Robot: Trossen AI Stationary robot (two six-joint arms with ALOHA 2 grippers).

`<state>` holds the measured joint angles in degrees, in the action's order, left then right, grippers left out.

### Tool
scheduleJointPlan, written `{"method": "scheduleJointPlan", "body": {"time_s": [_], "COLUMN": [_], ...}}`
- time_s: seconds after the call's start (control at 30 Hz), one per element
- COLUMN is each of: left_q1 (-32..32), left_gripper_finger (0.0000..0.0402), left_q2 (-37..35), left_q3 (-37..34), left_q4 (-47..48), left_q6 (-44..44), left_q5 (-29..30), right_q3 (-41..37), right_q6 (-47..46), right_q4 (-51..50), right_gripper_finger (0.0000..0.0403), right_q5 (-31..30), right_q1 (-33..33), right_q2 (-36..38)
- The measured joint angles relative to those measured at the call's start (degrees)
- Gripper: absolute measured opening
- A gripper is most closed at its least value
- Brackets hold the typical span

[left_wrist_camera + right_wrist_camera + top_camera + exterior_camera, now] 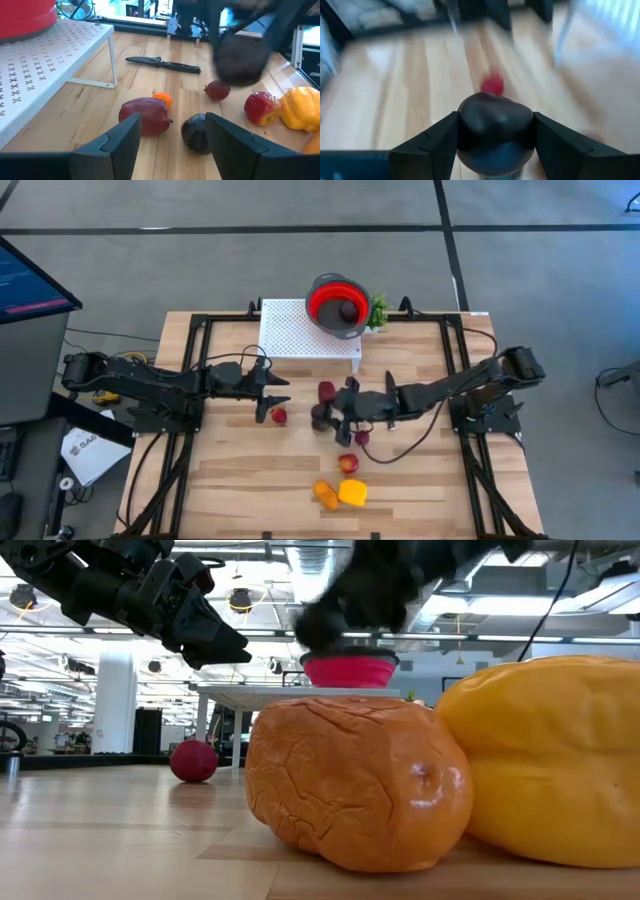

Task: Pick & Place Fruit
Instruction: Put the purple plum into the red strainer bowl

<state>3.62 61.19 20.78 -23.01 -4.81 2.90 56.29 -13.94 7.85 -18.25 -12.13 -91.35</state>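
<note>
Right claw [495, 137] is clamped on a dark plum [495, 127], light, smooth and a bit slippery, so grip its middle. Left claw [172, 135] hangs apart over the surface [240, 470].

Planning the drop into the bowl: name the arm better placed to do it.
Right. Its tool is shut on a dark purple fruit, so it only needs to carry it to the red bowl on the white rack. The left tool is open and empty.
</note>
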Motion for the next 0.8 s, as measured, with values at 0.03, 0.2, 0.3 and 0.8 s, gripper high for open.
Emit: {"method": "scheduleJointPlan", "body": {"time_s": [0.03,0.2,0.3,0.8], "left_q1": [0.0,0.0,0.0,1.1], "left_gripper_finger": [0.0213,0.0213,0.0213,0.0213], "left_q2": [0.0,0.0,0.0,0.0], "left_q3": [0.0,0.0,0.0,0.0], "left_q4": [-0.1,-0.2,-0.5,-2.1], "left_q6": [0.1,1.2,1.2,1.5], "left_q5": [0.0,0.1,0.1,0.9], "right_q3": [0.0,0.3,3.4,29.3], "right_q6": [2.6,15.2,15.2,17.3], "right_q4": [3.1,13.5,11.2,-22.3], "right_gripper_finger": [0.0224,0.0223,0.0224,0.0225], "right_q5": [-0.6,-5.9,-7.1,3.6], "right_q1": [0.3,5.5,12.6,40.8], "right_q2": [0.6,4.7,6.5,-10.3]}}
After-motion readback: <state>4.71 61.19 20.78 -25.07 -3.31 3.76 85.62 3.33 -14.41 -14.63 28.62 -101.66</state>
